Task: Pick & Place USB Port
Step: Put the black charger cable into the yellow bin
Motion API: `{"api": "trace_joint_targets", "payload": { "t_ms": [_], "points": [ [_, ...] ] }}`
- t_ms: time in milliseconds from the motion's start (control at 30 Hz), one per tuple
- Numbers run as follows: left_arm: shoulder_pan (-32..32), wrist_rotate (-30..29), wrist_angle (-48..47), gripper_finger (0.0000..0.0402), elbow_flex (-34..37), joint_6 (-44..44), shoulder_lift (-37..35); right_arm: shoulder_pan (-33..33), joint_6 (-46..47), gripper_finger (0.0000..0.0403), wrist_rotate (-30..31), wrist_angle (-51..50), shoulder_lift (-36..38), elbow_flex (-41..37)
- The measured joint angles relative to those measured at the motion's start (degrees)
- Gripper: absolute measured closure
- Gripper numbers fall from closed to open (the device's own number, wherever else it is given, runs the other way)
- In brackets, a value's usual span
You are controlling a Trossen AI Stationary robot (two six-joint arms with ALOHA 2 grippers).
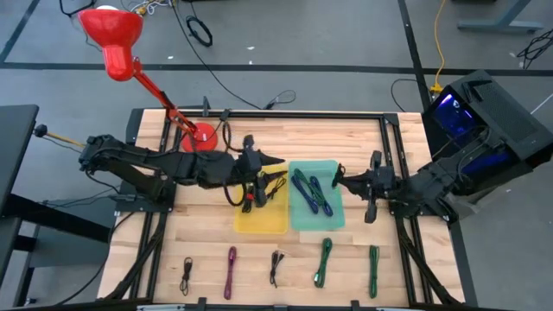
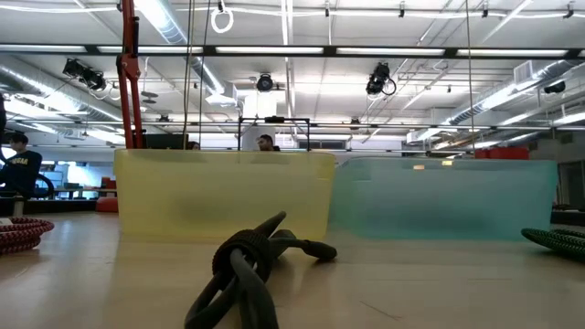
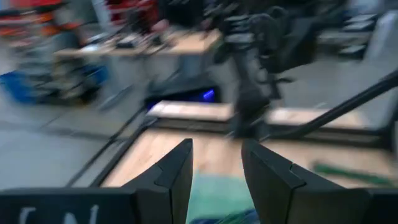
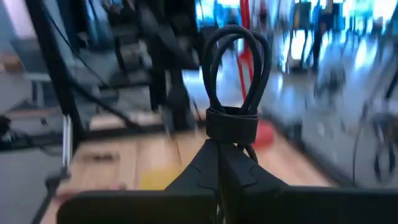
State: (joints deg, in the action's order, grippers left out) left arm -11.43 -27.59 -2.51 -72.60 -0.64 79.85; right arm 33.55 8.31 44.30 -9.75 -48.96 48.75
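Note:
My right gripper [image 1: 339,180] hovers level above the right edge of the teal bin [image 1: 335,218], shut on a black coiled cable [image 4: 235,62] bound by a strap. My left gripper [image 1: 278,164] hangs open over the far end of the yellow bin [image 1: 263,226] with nothing between its fingers [image 3: 180,168]. A black cable [image 1: 251,194] lies in the yellow bin. Blue and green cables [image 1: 311,192] lie in the teal bin. Neither gripper appears in the low view. My right gripper pinches the black cable's bundle between its two shut fingers [image 4: 208,165], just below the strap [image 4: 231,124]. The fingers come level from the table's right side. The cable's looped end [image 4: 236,43] sticks out beyond the fingertips, lifted clear of the table and bins.
Several bundled cables lie in a row by the near edge: black [image 1: 187,276], purple [image 1: 231,272], black [image 1: 276,268], green [image 1: 322,262], green [image 1: 373,269]. A red lamp [image 1: 112,34] on its red base [image 1: 204,136] stands at the far left.

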Motion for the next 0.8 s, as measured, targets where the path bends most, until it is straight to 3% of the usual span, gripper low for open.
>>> {"api": "trace_joint_targets", "payload": {
  "t_ms": [133,300,500,800],
  "points": [
    [1.2,8.3,5.9,0.0257,0.0,-0.2,0.0,-0.9,-11.0,0.0403,-1.9,12.0,-2.4,0.0],
    [1.6,10.5,10.0,0.0257,0.0,-0.3,0.0,-3.4,-17.6,0.0403,-7.8,22.1,-7.2,0.0],
    [1.6,14.8,12.2,0.0257,0.0,-1.0,0.0,-7.8,-19.4,0.0403,-12.7,28.9,-12.3,0.0],
    [1.3,15.4,12.0,0.0257,0.0,-1.8,0.0,-13.3,-19.3,0.0403,-22.4,36.9,-17.2,0.0]
  ]
}}
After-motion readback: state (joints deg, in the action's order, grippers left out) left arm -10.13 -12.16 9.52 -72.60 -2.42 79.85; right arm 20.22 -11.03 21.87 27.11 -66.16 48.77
